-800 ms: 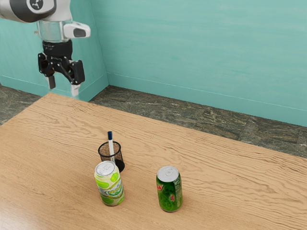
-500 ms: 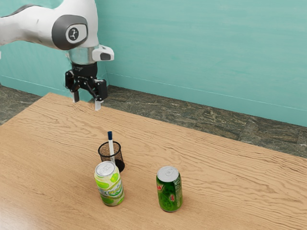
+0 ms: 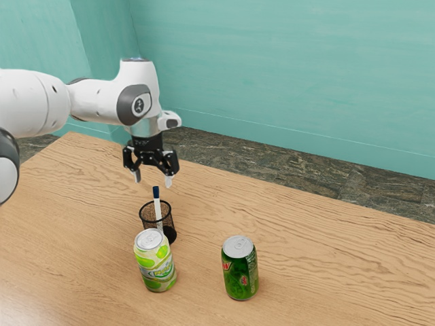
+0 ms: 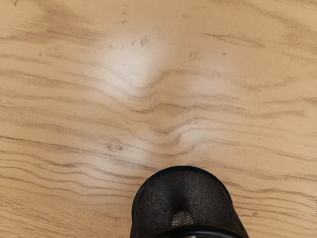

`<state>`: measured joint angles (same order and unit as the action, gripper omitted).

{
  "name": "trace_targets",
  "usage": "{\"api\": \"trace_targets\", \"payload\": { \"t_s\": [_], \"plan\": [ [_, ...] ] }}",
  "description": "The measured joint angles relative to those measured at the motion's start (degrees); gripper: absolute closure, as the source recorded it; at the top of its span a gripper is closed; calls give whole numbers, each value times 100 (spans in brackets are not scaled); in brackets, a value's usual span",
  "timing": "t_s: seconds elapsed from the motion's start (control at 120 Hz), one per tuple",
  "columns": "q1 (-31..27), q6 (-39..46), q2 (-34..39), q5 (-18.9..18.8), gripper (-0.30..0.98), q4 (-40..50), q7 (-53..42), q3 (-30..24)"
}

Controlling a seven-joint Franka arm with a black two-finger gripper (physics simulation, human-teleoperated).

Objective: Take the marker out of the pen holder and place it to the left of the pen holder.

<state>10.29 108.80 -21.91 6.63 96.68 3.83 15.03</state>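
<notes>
On the bench [image 3: 326, 272], toward the exterior view's left: one black mesh pen holder [image 3: 147, 221], standing upright. Item, one marker [image 3: 157, 204], white with a dark blue cap, cap end up; it is leaning in the holder and rising above the rim. Item, one pale green can [image 3: 155, 261], standing at the near side of the holder and partly hiding it. Item, one dark green can [image 3: 241, 272], standing to the right. Item, one gripper [image 3: 153, 179], hanging on the far side, above the marker's level; its fingers are standing parted, grasping nothing.

Wrist view: the holder's dark mesh cup is showing just under the hand, with bare wood grain around it.

Progress, as judged: the gripper is nearing readiness to line up over the cap. Grasping, lifting out and laying down left of the holder are all remaining.
</notes>
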Motion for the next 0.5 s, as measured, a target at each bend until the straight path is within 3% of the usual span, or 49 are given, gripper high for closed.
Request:
{"api": "trace_targets", "payload": {
  "t_s": [0.5],
  "plan": [
    [14,199,-164,29,0,219,480,-72]
  ]
}}
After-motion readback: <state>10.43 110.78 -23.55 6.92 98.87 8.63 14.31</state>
